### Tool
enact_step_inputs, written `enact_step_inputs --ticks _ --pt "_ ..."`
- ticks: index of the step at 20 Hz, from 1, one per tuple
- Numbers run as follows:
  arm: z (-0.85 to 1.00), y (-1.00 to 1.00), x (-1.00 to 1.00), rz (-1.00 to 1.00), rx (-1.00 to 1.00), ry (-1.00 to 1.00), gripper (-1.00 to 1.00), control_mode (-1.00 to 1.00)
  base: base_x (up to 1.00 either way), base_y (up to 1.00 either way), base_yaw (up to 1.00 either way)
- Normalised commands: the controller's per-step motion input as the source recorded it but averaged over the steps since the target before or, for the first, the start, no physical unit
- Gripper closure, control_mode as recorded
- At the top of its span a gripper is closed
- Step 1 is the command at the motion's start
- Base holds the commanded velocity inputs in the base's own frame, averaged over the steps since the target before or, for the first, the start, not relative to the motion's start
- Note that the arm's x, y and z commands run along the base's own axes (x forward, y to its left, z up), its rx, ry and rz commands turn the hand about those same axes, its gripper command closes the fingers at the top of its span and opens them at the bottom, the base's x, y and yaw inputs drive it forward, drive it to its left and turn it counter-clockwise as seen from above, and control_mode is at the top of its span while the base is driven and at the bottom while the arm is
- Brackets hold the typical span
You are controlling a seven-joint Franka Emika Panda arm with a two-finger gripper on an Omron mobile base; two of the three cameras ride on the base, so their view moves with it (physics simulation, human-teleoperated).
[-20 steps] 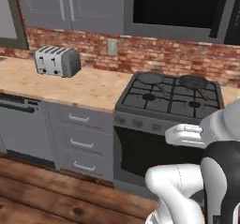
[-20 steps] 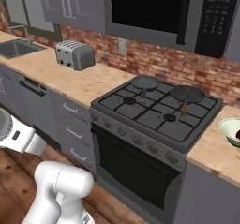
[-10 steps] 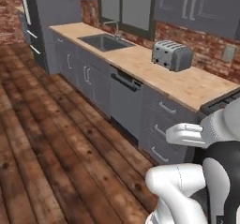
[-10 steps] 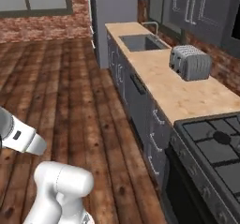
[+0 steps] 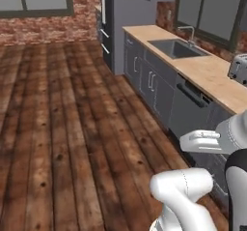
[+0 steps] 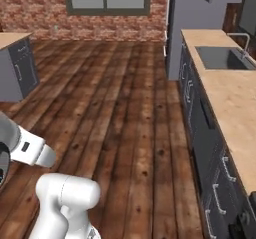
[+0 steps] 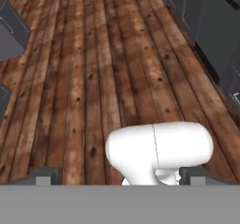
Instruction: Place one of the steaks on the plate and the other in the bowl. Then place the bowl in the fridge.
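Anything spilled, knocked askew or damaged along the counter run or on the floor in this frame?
Nothing stands out. The pale wooden countertop with its inset dark sink looks tidy, the grey cabinet doors sit shut, and the brown plank floor shows no spill. The pincer is open with nothing between its tips.

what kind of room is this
A home kitchen, rendered. A long wooden counter over grey cabinets holds a sink with a tap, a toaster sits further along it, and a tall dark fridge stands at the end. Plank floor and brick walls surround it.
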Motion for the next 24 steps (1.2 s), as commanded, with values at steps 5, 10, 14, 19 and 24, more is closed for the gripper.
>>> enact_step_inputs --ticks 5,10,14,19,24 --pt "0.00 0.00 0.00 0.00 0.00 0.00 -1.00 1.00 1.00 0.66 -0.03" --pt "0.00 0.00 0.00 0.00 0.00 0.00 -1.00 1.00 1.00 0.80 -0.11" --pt "0.00 0.00 0.00 0.00 0.00 0.00 -1.00 1.00 1.00 0.74 -0.13" --pt "0.00 0.00 0.00 0.00 0.00 0.00 -1.00 1.00 1.00 0.83 -0.18" --pt "0.00 0.00 0.00 0.00 0.00 0.00 -1.00 1.00 1.00 0.82 -0.18"
